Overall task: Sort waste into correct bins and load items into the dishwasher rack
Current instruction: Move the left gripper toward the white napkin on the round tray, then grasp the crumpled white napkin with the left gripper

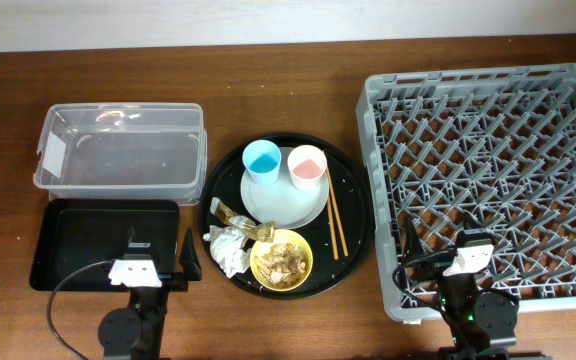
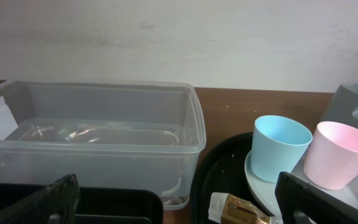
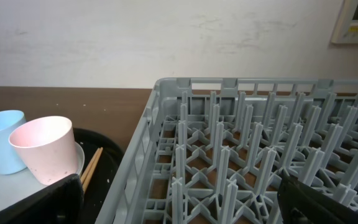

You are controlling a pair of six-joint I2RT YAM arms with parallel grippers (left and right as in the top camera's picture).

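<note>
A round black tray (image 1: 353, 205) holds a pale plate (image 1: 278, 205) with a light-blue cup (image 1: 263, 160) and a pink cup (image 1: 307, 165), two chopsticks (image 1: 334, 222), a gold-and-brown wrapper (image 1: 240, 219), a crumpled white tissue (image 1: 227, 248) and a yellow bowl (image 1: 281, 262) of brown scraps. The clear tub (image 1: 120, 148) and shallow black tray (image 1: 103, 243) lie left, the grey rack (image 1: 488, 160) right. My left gripper (image 1: 173, 265) is open and empty at the shallow tray's near right corner. My right gripper (image 1: 433, 262) is open and empty over the rack's near left corner.
The brown table ends at a pale wall behind. In the left wrist view the tub (image 2: 92, 134), blue cup (image 2: 278, 155), pink cup (image 2: 337, 155) and wrapper (image 2: 238, 208) lie ahead. The right wrist view shows the rack's upright pegs (image 3: 241, 155) and chopsticks (image 3: 91, 168).
</note>
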